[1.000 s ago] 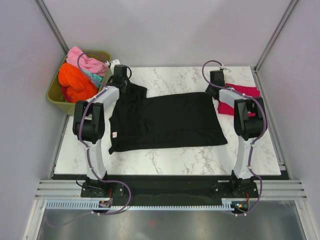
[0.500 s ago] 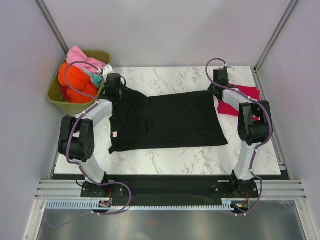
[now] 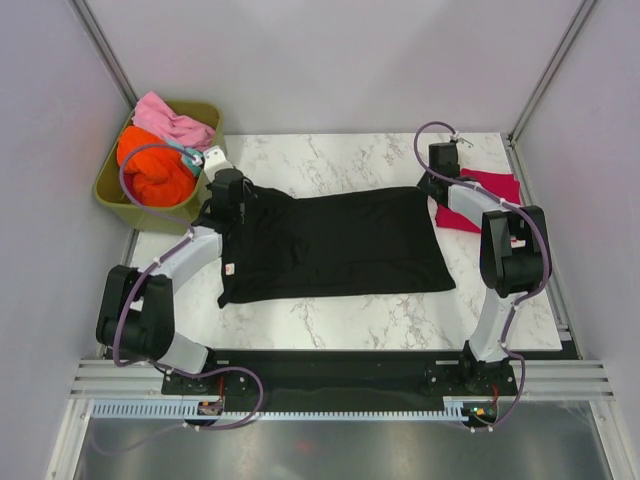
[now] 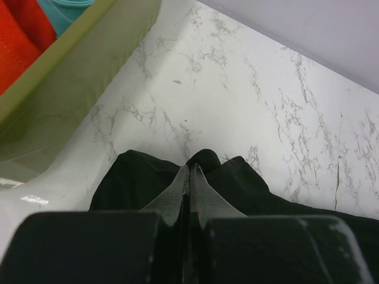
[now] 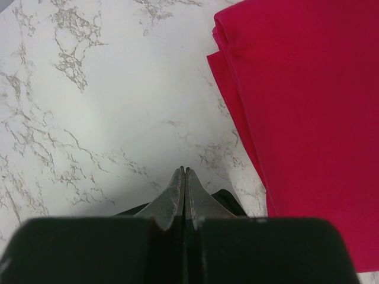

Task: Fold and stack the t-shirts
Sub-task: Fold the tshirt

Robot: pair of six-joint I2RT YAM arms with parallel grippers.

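Black t-shirt [image 3: 335, 245] unfolded, far corners clamped by left pincer [image 4: 189, 170], right pincer [image 5: 185, 173]; red t-shirt [image 3: 492, 190] beside it already folded.

Our left arm [image 3: 130, 315] swings its elbow out to the left and down toward the near edge. It now sits much lower in the top view than a second ago. The left gripper [image 4: 189, 170] comes back from the far edge toward us and is now beside the near corner of the green tub [image 3: 150, 212]. The far left corner of the black t-shirt [image 3: 340, 240] comes back with it. The bump that poked toward the far edge is gone, and that edge looks flatter. Our right arm [image 3: 515, 260] slides its elbow a little nearer and to the right. The right gripper [image 5: 185, 171] shifts a tiny bit to the right.
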